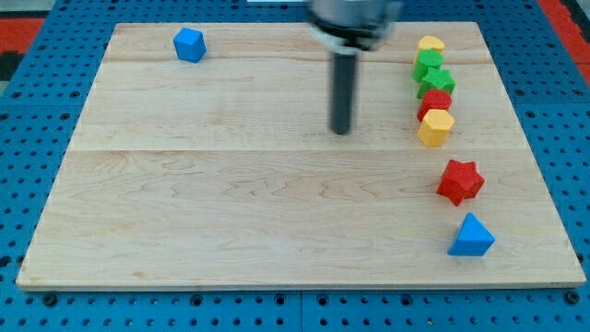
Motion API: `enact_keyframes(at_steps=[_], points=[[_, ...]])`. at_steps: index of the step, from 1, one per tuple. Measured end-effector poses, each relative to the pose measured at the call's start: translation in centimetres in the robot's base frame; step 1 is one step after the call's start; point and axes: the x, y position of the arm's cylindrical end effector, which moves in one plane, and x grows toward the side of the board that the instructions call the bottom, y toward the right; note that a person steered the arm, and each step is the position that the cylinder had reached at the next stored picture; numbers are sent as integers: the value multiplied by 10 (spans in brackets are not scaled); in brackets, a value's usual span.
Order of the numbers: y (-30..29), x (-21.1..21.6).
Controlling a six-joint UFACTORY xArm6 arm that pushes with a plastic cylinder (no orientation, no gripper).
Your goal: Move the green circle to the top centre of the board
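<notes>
The green circle (427, 63) sits in the column of blocks at the board's (230, 203) right edge, wedged between a yellow block (430, 43) above and a green star (437, 81) below, so the push is not yet done. My tip (342, 131) holds nothing, well left of it. The rod's top is cut off
</notes>
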Motion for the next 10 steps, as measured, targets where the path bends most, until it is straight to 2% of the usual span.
enact_keyframes(at_steps=[1,2,3,4,5,6,7,8,9,10], points=[[71,29],[92,39],[145,34],[148,-5],[150,-91],[105,-126],[-2,-122],[14,-121],[-8,-96],[-64,-116]])
